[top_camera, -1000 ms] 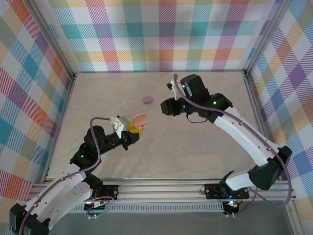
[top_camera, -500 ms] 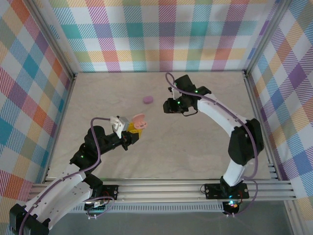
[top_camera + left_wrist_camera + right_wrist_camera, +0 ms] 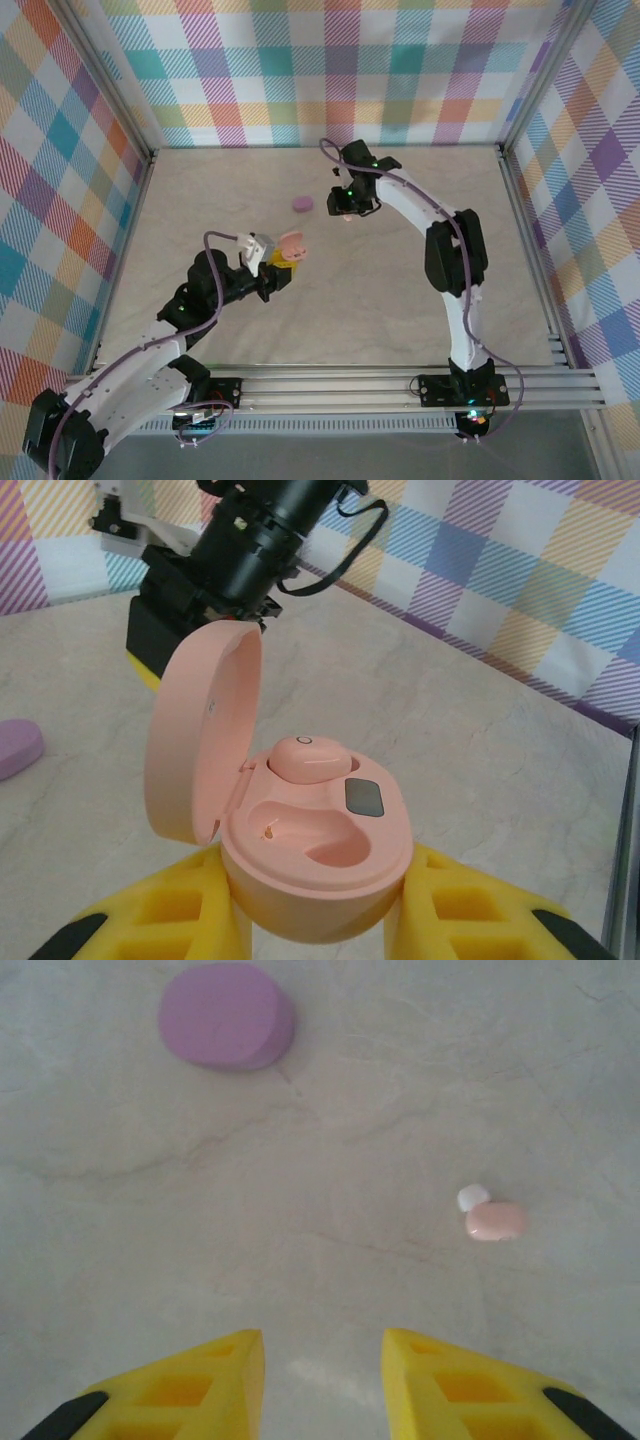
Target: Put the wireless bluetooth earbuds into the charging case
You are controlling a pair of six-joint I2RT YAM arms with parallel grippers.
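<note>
My left tool (image 3: pixel 280 260) is clamped on the charging case (image 3: pixel 320 870). Its yellow fingers (image 3: pixel 150 920) press the rounded pink base from both sides and hold it above the worktop (image 3: pixel 400 300), left of centre. The case is open. In the left wrist view its lid (image 3: pixel 200 730) stands nearly upright on the left of the base. One pink earbud, the seated earbud (image 3: pixel 305 758), sits in the far well. The near well beside it is bare, and a small dark square sits on the case's right rim.

My right tool (image 3: pixel 344 207) is over the far middle of the worktop, pointing down. Its jaws stand a modest way apart with nothing between them; in its wrist view I see bare worktop through the gap.

Ahead of those jaws and to the right in that view lies the loose earbud (image 3: pixel 495 1221), pink, flat on the worktop and clear of both fingers. A small white rounded bit touches its upper left end, and I cannot tell whether it belongs to the earbud.

The purple puck (image 3: pixel 225 1015) rests further off to the upper left in that view, well apart from the loose earbud. From above, it lies just left of the right tool and beyond the held case.
</note>
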